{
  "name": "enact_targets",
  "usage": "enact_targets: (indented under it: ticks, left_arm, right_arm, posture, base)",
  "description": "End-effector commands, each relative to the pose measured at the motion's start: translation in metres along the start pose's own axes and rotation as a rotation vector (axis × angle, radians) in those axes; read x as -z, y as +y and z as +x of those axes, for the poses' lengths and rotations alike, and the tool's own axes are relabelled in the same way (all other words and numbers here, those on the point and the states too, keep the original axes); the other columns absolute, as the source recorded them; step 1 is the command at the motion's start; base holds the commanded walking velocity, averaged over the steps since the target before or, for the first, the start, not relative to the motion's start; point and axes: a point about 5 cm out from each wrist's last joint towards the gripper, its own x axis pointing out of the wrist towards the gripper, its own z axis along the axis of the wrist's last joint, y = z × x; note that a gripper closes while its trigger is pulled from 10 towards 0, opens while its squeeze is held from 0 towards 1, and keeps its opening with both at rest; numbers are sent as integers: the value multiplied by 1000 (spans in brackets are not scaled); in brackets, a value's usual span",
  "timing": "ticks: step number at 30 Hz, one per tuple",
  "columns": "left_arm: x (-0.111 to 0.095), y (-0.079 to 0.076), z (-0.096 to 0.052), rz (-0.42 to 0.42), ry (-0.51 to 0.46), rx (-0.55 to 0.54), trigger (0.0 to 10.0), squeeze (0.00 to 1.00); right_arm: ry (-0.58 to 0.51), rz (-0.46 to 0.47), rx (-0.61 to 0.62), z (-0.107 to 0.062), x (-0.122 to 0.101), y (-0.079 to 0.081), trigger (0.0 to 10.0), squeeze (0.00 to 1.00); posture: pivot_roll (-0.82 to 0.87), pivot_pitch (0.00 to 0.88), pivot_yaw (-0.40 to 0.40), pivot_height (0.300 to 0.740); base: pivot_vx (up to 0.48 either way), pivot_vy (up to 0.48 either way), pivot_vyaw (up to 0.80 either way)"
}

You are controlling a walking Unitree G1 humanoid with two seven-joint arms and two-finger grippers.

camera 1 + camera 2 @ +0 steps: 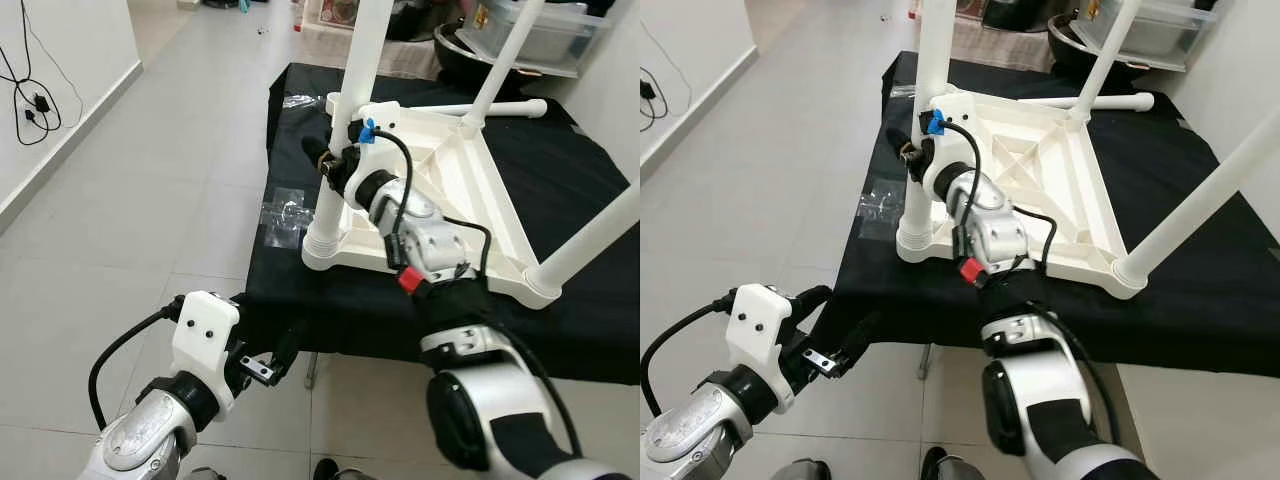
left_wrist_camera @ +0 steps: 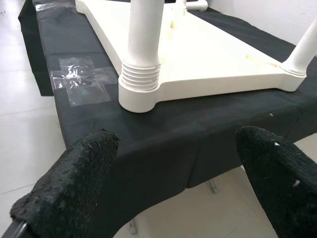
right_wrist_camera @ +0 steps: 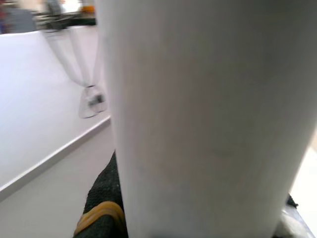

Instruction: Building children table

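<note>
— Where is the children's table right now?

— The white plastic table (image 1: 470,190) lies upside down on my counter (image 1: 590,330), which is covered with a black cloth. Its legs stick up into the air. One more leg (image 1: 490,108) lies flat along the far edge of the tabletop.

— And your right gripper?

— My right gripper (image 1: 322,160) is up at the near-left corner leg (image 1: 340,130), and its fingers are clamped around that leg just above the ribbed collar where it enters the socket. In my right wrist view the white tube (image 3: 208,119) is pressed right up against the camera, with one black finger (image 3: 101,198) showing beside it.

— What about the left one?

— My left gripper (image 1: 268,362) hangs in front of the counter's near edge, slightly above the counter's surface and apart from it. Its two fingers (image 2: 69,183) are spread wide with nothing between them. It looks straight at the socket of that same leg.

— Anything else on the cloth?

— Some clear tape is stuck down just beside that corner, at the cloth's left edge.
</note>
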Motion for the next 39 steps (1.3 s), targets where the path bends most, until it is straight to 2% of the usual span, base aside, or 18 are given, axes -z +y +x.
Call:
enact_targets:
  ticks: [1,4,7,14,15,18,24,28,30,32,33,34,36,37,39]
  left_arm:
    - [3,1,-1,6,11,2,10000,0]
    - [2,4,0,11,8,-3,10000,0]
    - [2,5,0,15,9,-5,10000,0]
    - [2,8,0,22,8,-7,10000,0]
    - [2,8,0,22,8,-7,10000,0]
    - [0,10,1,28,2,-11,10000,0]
    - [-1,11,2,28,-2,-16,10000,0]
    - [0,11,2,30,0,-19,10000,0]
    - [0,11,2,30,0,-19,10000,0]
    - [-1,10,2,31,-6,-16,10000,0]
    - [-1,10,2,31,-6,-16,10000,0]
    - [-1,10,3,30,-10,-14,10000,0]
    - [-1,6,4,29,-14,-6,10000,0]
    - [-1,6,4,29,-14,-6,10000,0]
    - [-1,4,4,25,-15,0,10000,0]
  right_arm:
    - [82,9,76,-5,20,-12,10000,0]
    - [36,16,174,-6,20,-9,10000,0]
    - [22,-5,206,-7,22,-7,10000,0]
    - [66,-4,435,-12,28,-15,10000,0]
    - [66,-4,435,-12,28,-15,10000,0]
    - [44,-13,609,-11,24,-12,10000,0]
    - [35,-9,676,-10,23,-9,10000,0]
    - [78,-5,924,-14,27,-17,10000,0]
    - [78,-5,924,-14,27,-17,10000,0]
    - [73,-1,1006,-14,25,-20,10000,0]
    - [73,-1,1006,-14,25,-20,10000,0]
    - [83,-12,1056,-15,24,-23,10000,0]
    - [74,26,1197,-20,21,-26,10000,0]
    - [74,26,1197,-20,21,-26,10000,0]
    - [65,51,1298,-24,20,-26,10000,0]
  posture:
    - [145,225,-141,740]
    - [146,223,-139,740]
    - [147,224,-139,740]
    - [144,226,-139,740]
    - [144,226,-139,740]
    - [147,227,-139,740]
    - [150,226,-141,740]
    - [153,226,-144,740]
    - [153,226,-144,740]
    - [156,226,-147,740]
    - [156,226,-147,740]
    - [156,226,-147,740]
    - [155,223,-147,740]
    - [155,223,-147,740]
    - [163,220,-148,740]
  base:
    - [0,0,0]
    - [0,0,0]
    - [0,0,0]
    - [0,0,0]
    - [0,0,0]
    - [0,0,0]
    - [0,0,0]
    - [0,0,0]
    - [0,0,0]
    - [0,0,0]
    - [0,0,0]
    - [0,0,0]
    - [0,0,0]
    - [0,0,0]
    - [0,0,0]
